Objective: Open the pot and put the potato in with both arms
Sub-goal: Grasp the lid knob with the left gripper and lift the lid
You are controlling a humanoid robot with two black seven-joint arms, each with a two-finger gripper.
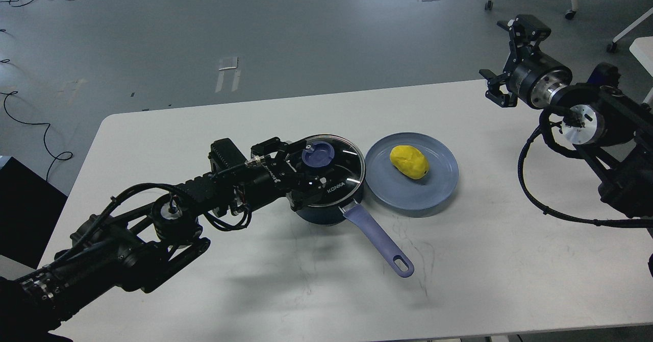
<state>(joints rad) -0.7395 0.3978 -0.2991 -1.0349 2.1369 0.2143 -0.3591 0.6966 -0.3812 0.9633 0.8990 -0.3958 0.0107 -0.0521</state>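
On the white worktop [204, 291] the pot [326, 206] is seen with its glass lid [336, 176] — marked KONKA — in place. Left jaws [298, 171] are spread about the lid knob [318, 154]; right jaws [507, 61] are held wide open — empty. The potato [409, 162] is laid on the plate [433, 191].

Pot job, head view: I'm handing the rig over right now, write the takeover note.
Left hand: over the pot's glass lid, fingers around the blue knob; whether it has gripped cannot be told.
Right hand: raised beyond the table's far right edge, open, holding nothing.
Pot: on the table, lid still on, handle pointing toward the near right.
Potato: on the grey-blue plate, just right of the pot.
Done: left hand is at the knob.
Left: lift the lid, pick up the potato, drop it in the pot.
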